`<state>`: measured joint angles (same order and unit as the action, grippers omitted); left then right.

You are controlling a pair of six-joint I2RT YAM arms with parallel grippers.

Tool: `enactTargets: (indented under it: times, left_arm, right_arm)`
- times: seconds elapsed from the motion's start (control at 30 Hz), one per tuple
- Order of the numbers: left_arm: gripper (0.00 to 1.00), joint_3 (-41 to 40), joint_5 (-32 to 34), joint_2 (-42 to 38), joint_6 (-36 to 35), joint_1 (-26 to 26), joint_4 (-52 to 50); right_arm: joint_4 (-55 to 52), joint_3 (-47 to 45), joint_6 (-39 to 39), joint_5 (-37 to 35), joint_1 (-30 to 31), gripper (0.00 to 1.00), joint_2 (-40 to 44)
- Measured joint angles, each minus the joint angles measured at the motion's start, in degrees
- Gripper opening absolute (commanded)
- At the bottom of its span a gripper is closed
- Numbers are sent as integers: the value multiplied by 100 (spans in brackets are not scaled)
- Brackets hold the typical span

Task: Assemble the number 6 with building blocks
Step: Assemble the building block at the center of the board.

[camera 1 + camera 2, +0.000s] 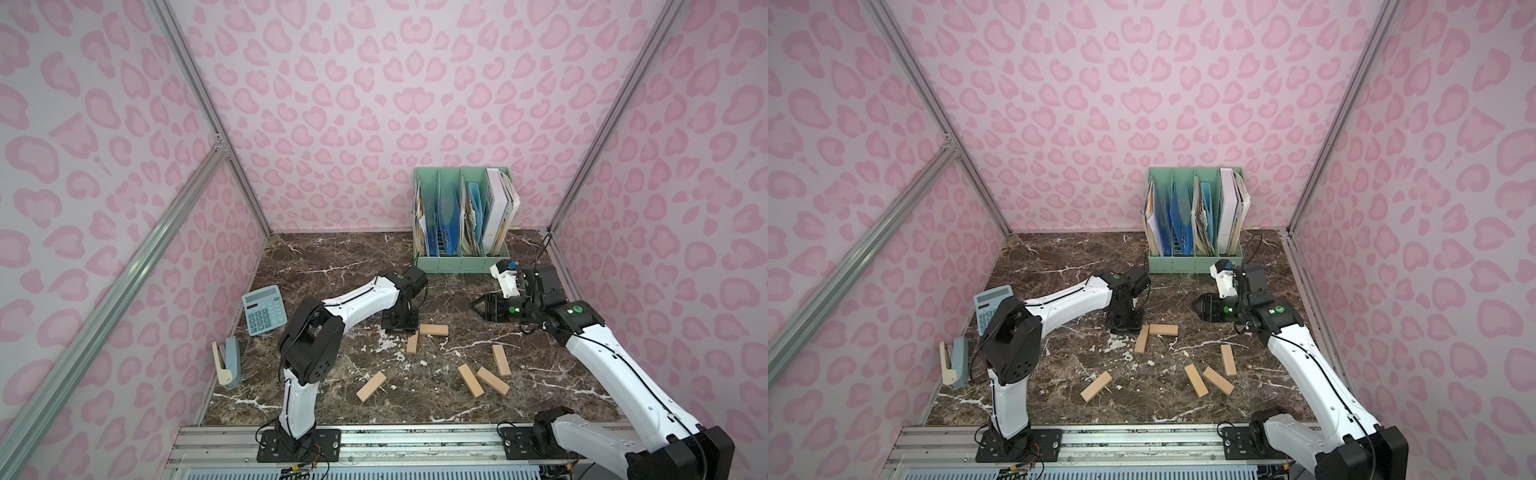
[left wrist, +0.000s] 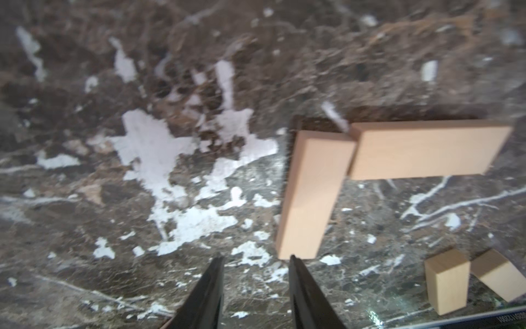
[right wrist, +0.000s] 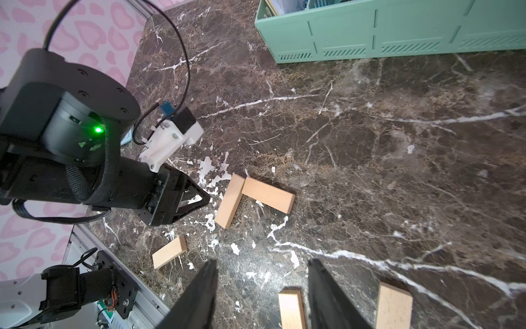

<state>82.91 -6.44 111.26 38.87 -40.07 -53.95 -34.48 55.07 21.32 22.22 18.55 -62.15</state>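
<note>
Now we log the crosswise plank point(image 1: 434, 330) lying long axis side to side on the bench point(image 1: 332, 257). The lengthwise plank point(image 1: 412, 343) runs roughly front to back, corners touching, an L. Four loose planks point(image 1: 470, 380) lie slanted nearer the front. Just beside the L, the left tool point(image 2: 256, 257) is narrowly parted and apparently empty (blurred view). The right tool point(image 3: 263, 260) is parted wider, empty.

A dark marble table point(image 1: 332, 257) carries six loose blocks point(image 1: 434, 330), a calculator point(image 1: 264, 309), a stapler point(image 1: 227, 361) and a file rack point(image 1: 461, 264).
</note>
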Motion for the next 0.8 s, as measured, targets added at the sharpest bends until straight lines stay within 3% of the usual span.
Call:
enactTargets:
  times: [0.17,0.8]
  left_arm:
    - [41,-420,-177,-26,42,-328,219]
    - [40,-367,-136,103,83,-393,409]
  right_arm:
    - [-22,-11,7,-15,-2,43,9]
    - [-39,-26,52,-35,-13,43,94]
